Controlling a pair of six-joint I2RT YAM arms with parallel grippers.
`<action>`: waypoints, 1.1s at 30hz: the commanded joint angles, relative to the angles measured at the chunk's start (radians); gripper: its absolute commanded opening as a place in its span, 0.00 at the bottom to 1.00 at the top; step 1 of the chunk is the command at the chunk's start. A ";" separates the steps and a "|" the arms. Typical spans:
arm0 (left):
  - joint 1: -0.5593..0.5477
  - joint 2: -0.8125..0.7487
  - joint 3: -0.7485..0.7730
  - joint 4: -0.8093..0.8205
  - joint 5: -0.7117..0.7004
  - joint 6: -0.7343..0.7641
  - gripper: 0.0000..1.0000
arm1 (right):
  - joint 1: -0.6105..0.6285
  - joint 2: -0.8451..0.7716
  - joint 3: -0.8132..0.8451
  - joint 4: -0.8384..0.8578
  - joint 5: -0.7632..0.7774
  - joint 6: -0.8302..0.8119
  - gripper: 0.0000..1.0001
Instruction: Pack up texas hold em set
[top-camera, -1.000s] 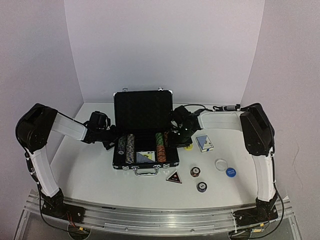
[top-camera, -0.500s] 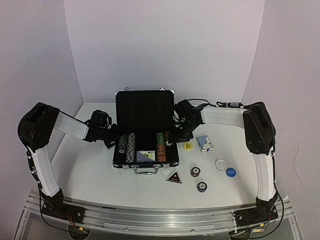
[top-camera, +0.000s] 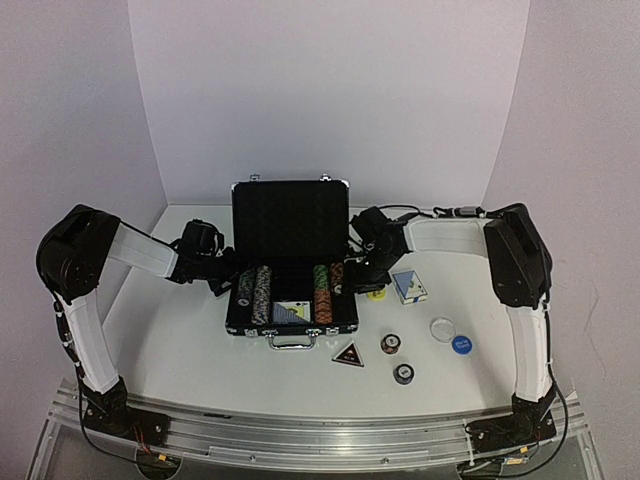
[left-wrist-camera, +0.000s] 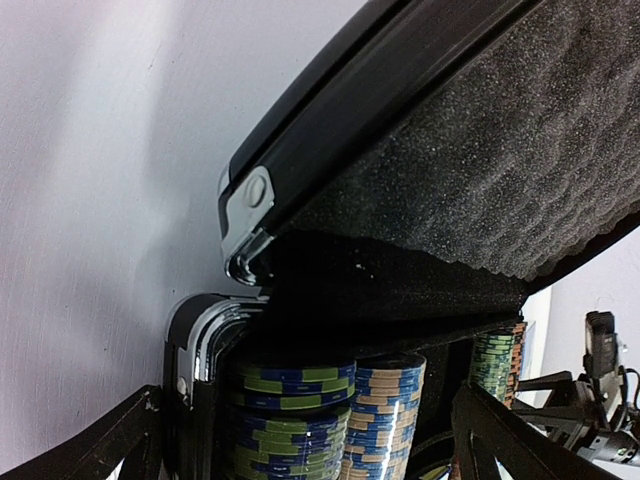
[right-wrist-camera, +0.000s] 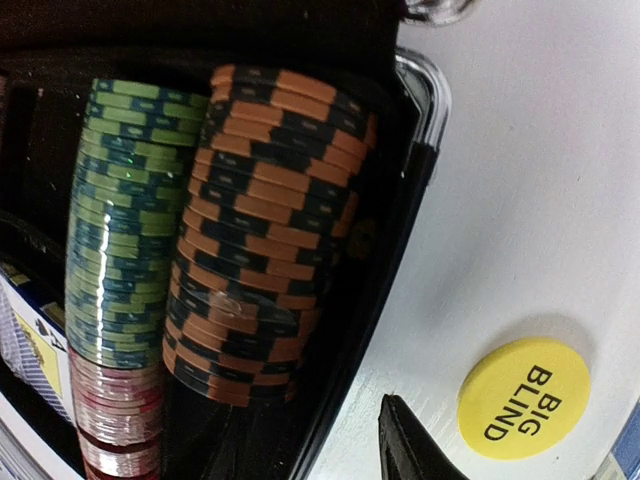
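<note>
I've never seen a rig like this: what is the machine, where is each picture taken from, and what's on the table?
Two white robot arms are bolted at the table's near edge. One picture looks down from above; the other two come from wrist cameras. An open black briefcase holds rows of poker chips. Beside it lie a blue card deck, a yellow disc, a clear disc, a blue disc, a triangular marker and two chip stacks. The left end effector is open at the case's left end; the right end effector is partly open.
</note>
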 joint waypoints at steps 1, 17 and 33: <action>-0.009 0.016 0.002 -0.035 0.018 0.008 1.00 | -0.006 -0.077 -0.029 0.005 -0.027 -0.043 0.43; -0.016 -0.059 0.008 -0.089 -0.030 0.027 1.00 | -0.004 -0.248 -0.096 0.005 -0.043 -0.023 0.65; -0.022 -0.755 -0.010 -0.826 -0.451 0.006 1.00 | -0.002 -0.733 -0.628 -0.007 -0.025 0.119 0.94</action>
